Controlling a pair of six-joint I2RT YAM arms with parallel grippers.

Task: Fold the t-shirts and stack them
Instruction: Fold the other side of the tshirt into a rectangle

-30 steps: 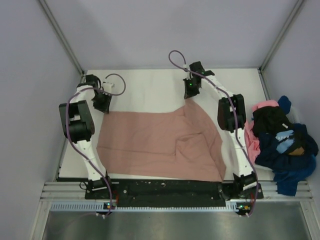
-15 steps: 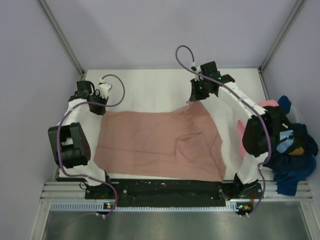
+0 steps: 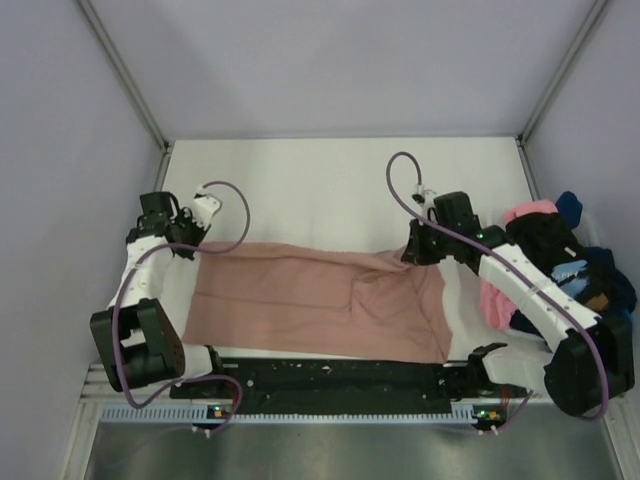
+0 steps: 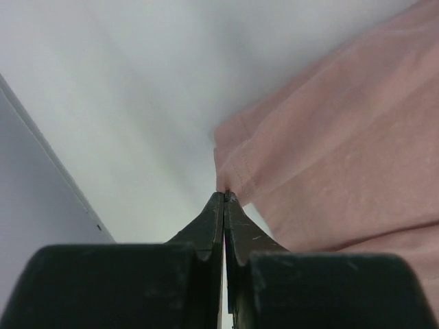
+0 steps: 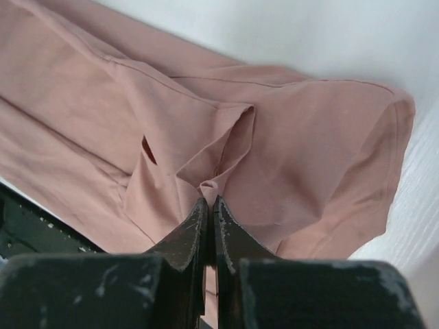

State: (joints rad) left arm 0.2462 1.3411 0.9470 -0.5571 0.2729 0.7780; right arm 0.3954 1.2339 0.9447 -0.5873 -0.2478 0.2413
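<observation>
Both pairs of jaws are pressed together on cloth: our left gripper [image 4: 224, 200] pinches the far left corner of the dusty rose t-shirt [image 3: 310, 300], and our right gripper [image 5: 209, 199] nips a small bunch of the same fabric at its far right, where the cloth puckers into creases around the tips; the shirt lies as a wide band across the near half of the table [image 3: 320, 180], its near edge close to the arm bases, its right part rumpled and doubled over itself, its left part fairly flat; no chest print shows from any view, so we cannot tell which face is up; we judge that we are in the first lengthwise fold of this shirt, with the far edge held at both ends and not yet laid down; the heap of other t-shirts [image 3: 560, 270], bright pink, black, navy and light blue, sits tangled at the right edge, well apart from the grippers; we see no folded shirt and no stack anywhere, so nearly all of the task lies ahead.
</observation>
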